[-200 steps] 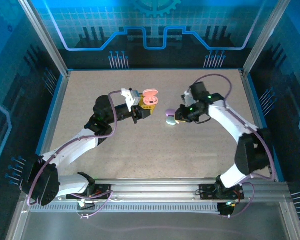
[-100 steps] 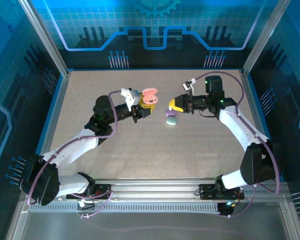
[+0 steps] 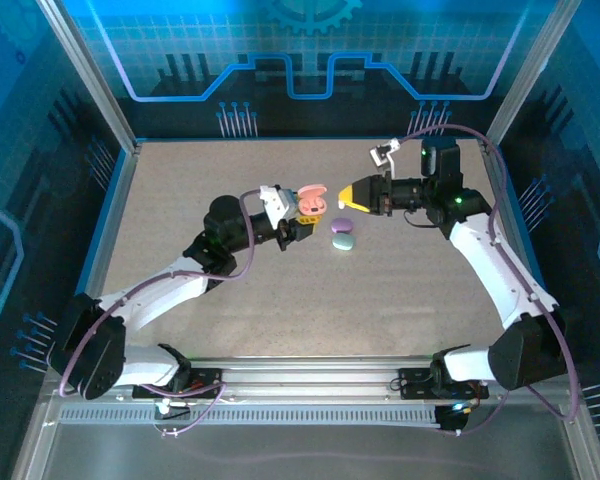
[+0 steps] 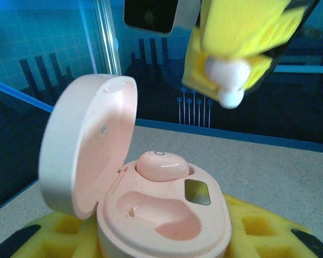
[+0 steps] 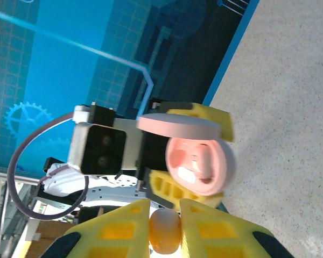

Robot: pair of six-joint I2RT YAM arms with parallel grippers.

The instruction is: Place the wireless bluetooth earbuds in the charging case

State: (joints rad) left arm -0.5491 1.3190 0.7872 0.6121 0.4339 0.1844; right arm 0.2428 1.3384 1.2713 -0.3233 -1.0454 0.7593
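My left gripper (image 3: 302, 222) (image 4: 164, 239) is shut on the pink charging case (image 3: 313, 202) (image 4: 167, 215), whose lid (image 4: 89, 142) stands open. One pink earbud (image 4: 162, 165) sits in the far slot; the near slot is bare. My right gripper (image 3: 352, 195) (image 5: 165, 215) is shut on a pale earbud (image 5: 164, 232) (image 4: 226, 80) pinched between its yellow fingers (image 5: 118, 231). It hovers just right of and above the open case (image 5: 200, 161), pointing at it, a small gap apart.
A purple pebble-shaped case (image 3: 343, 226) and a green one (image 3: 344, 241) lie on the table just below the two grippers. The sandy table (image 3: 280, 290) is fenced by metal posts and blue walls.
My right gripper lifted away from the purple and green cases and swung up and back, now level with the pink case. The left gripper carried the case slightly to the right.
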